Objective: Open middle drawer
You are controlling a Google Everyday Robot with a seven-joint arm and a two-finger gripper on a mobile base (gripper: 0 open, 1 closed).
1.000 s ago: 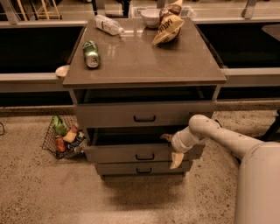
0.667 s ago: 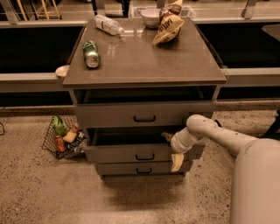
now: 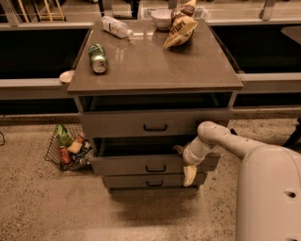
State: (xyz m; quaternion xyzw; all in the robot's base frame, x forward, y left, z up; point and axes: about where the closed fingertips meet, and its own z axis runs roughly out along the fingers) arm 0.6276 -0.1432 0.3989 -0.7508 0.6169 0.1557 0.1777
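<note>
- One gripper hangs at the right end of the middle drawer, against the top edge of its front. It is open.
- Its pale arm reaches in from the right, from the robot's big cream body in the near right corner. The arm covers the right end of the drawer.
- The middle drawer is second down in the grey-brown cabinet. Its front stands forward of the one above, with a dark gap open over it. Its black bar handle is left of the gripper, apart from it.
- What lies inside that drawer is too dark to tell.
- The taller top drawer sits above, and the narrow bottom drawer just below.
- On the cabinet top, a green can lies on its side near the left edge. A clear plastic bottle lies farther back.
- A white bowl stands at the far edge, beside a yellow snack bag and a brown bag.
- On the floor to the left, a wire basket leans by the cabinet and holds several coloured packets.
</note>
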